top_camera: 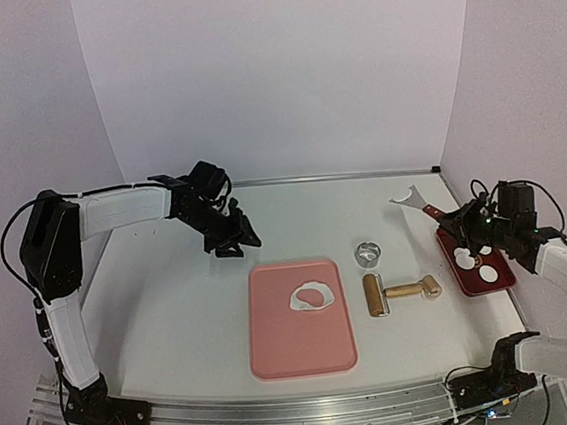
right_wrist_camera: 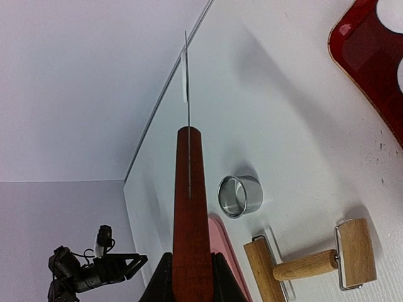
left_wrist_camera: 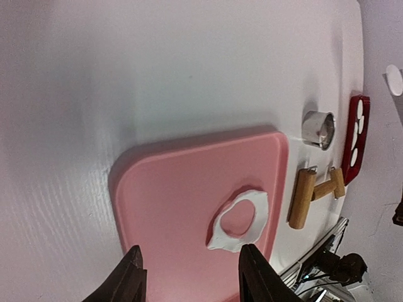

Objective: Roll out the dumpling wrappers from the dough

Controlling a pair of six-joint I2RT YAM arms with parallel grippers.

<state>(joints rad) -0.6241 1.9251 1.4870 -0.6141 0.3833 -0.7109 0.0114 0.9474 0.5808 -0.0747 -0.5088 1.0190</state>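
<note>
1. The white table (top_camera: 173, 314) is the biggest thing. A wide bare part of it lies at 9 o'clock from the pink mat. Another bare part lies at 12 o'clock, up to the far wall.
2. The pink mat (top_camera: 303, 346) lies flat in the middle. Its near edge is close to the table's near edge.
3. The red tray (right_wrist_camera: 365, 56) lies at 3 o'clock from the mat, along the table's right edge.
4. The left claw (top_camera: 238, 241) hangs at 11 o'clock from the mat, just past its far-left corner. Its fingers are apart, with nothing between them.
5. The right claw (right_wrist_camera: 191, 277) is at 2 o'clock, over the tray's far end. It squeezes the handle of a spatula (right_wrist_camera: 190, 189).
6. The wooden roller (top_camera: 402, 290) lies at 3 o'clock between the mat and the tray. It is near both and touches neither.
7. The dough (left_wrist_camera: 263, 214) is a thin ragged ring with a round hole. It lies on the mat near the right edge, at 1 o'clock from the mat's middle.
8. The metal ring cutter (right_wrist_camera: 253, 194) stands at 2 o'clock, just off the mat's far-right corner.
9. Four wrappers (top_camera: 488, 274) lie in the tray. One more white disc (top_camera: 404, 198) sits on the spatula's tip, toward the table's far-right corner.
</note>
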